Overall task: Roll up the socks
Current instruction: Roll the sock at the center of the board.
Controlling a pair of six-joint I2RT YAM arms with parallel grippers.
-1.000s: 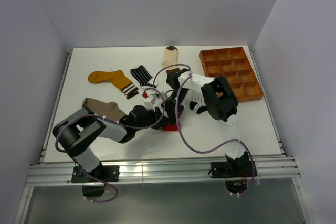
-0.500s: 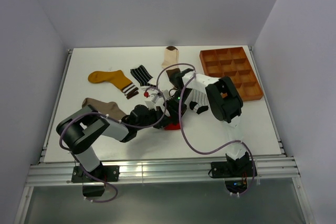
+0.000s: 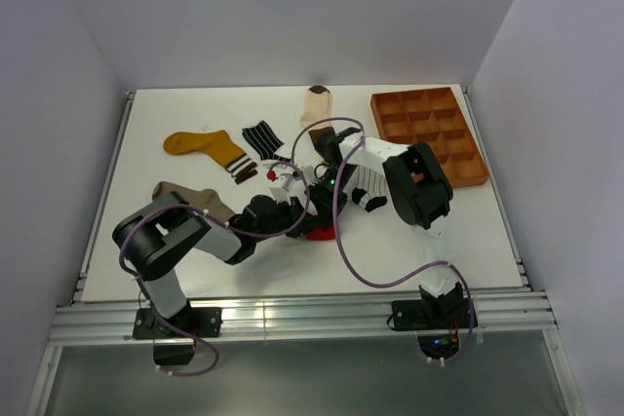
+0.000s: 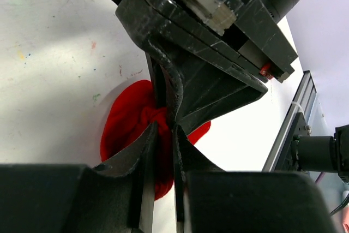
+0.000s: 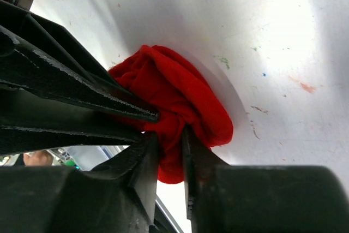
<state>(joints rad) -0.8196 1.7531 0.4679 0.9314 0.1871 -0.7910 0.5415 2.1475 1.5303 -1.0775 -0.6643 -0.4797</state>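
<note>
White table (image 3: 195,104) bears red sock (image 5: 180,107) between pale walls (image 3: 292,7)

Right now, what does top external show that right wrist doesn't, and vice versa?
Only top external: the mustard yellow sock, black-white striped sock, cream-and-brown sock, taupe sock and brown tray. Only right wrist: close-up bunched folds pinched by the right gripper and left gripper. Both: the red sock on the white table, both grippers meeting at it.

Red sock (image 3: 320,234), mostly hidden, seemingly bunched
</note>
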